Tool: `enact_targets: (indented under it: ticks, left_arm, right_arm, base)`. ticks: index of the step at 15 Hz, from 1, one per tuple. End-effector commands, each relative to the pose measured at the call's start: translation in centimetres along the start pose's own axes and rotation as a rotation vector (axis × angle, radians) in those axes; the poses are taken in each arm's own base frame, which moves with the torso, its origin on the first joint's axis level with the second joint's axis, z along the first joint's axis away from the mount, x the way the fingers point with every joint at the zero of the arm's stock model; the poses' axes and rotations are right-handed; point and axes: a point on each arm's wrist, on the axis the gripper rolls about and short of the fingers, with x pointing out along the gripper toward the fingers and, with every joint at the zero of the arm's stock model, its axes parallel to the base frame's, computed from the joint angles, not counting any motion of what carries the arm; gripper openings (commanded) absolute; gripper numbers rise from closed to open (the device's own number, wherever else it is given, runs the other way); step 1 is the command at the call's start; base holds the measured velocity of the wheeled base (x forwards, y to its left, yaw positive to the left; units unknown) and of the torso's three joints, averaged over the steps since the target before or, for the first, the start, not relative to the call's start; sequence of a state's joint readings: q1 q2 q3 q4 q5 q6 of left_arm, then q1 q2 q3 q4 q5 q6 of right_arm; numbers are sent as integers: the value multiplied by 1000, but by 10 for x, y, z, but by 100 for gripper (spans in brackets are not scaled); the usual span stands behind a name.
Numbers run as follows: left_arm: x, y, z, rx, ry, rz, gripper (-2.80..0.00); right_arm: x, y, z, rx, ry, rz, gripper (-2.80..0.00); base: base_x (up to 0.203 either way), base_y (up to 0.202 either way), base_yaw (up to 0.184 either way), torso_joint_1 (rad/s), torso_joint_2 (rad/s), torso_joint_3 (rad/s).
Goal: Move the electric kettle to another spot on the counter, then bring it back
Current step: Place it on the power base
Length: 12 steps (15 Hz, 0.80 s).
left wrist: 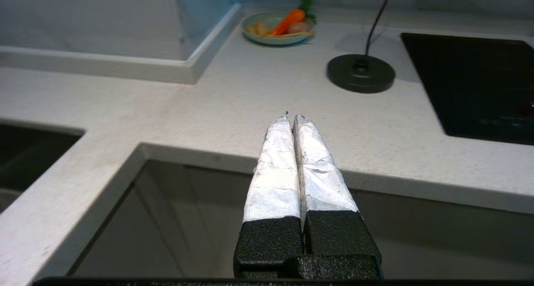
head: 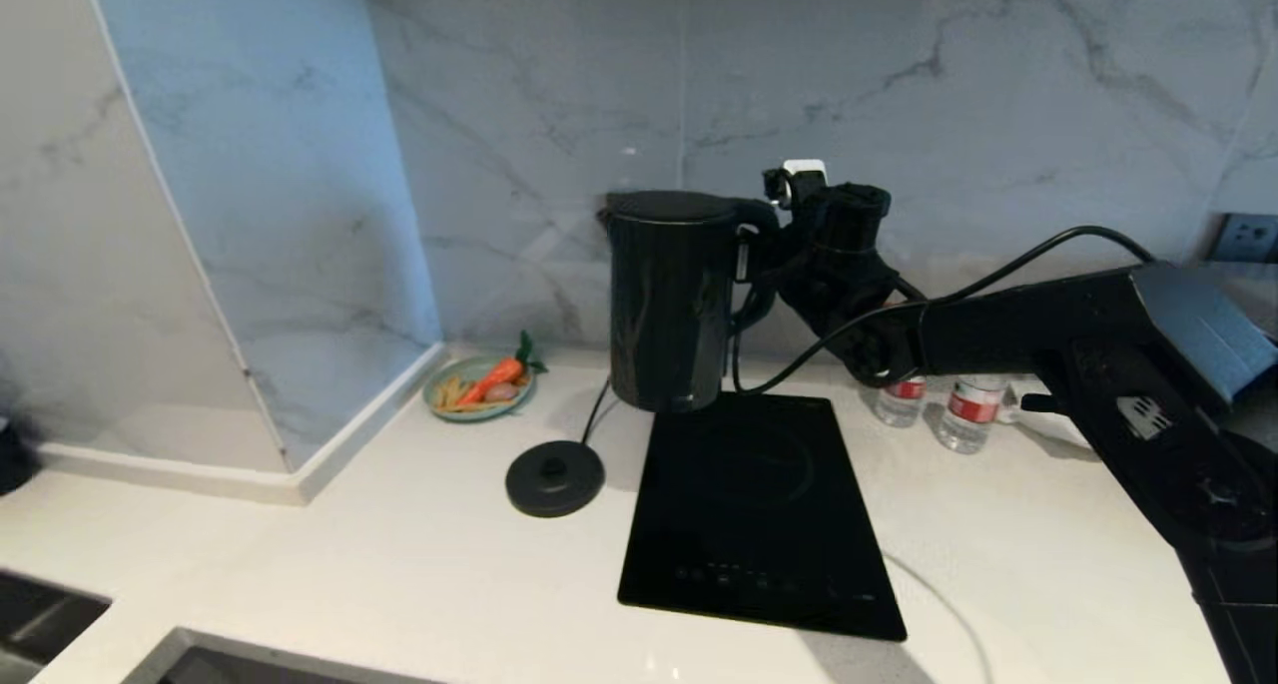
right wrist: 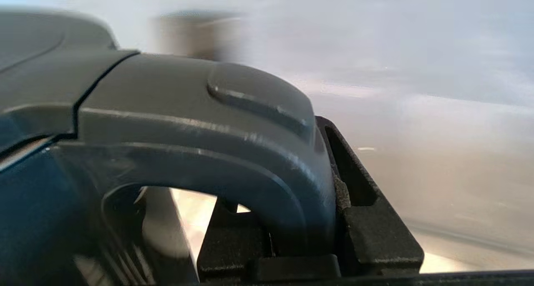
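Observation:
The black electric kettle hangs upright in the air at the back of the white counter, its bottom above the cooktop's rear left corner. My right gripper reaches in from the right and is shut on the kettle's loop handle. In the right wrist view the handle fills the space between the black fingers of the right gripper. My left gripper is shut on nothing, with its white-wrapped fingers pressed together. It is parked above the sink's edge at the counter front, outside the head view.
The kettle's round base disc with its cord lies left of the black cooktop. A green plate with a carrot sits by the back wall. Two water bottles stand behind the right arm. A sink opening lies at the front.

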State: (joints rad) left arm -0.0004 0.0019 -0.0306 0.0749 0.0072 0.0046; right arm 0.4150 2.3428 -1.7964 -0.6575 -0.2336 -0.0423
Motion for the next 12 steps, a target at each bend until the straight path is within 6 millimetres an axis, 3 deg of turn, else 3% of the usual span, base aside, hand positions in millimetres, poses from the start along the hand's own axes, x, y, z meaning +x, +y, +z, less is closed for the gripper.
enact_targets:
  ticks: [1,4,12]
  left_arm:
    - [0,0,0,0,0,1,-280]
    - [0,0,0,0,0,1,-280]
    - [0,0,0,0,0,1,-280]
  right_arm:
    - [-1,0,3,3,-9,2,-280]
    - [-1,0,3,4,-11,2,-280]
    - [5,-7,-5,-9,-5,-17,-280]
  base:
    - [-1,-8,161,7,2,4]
    - [-1,-4,131,1,3,1]
    - [0,0,0,0,0,0]
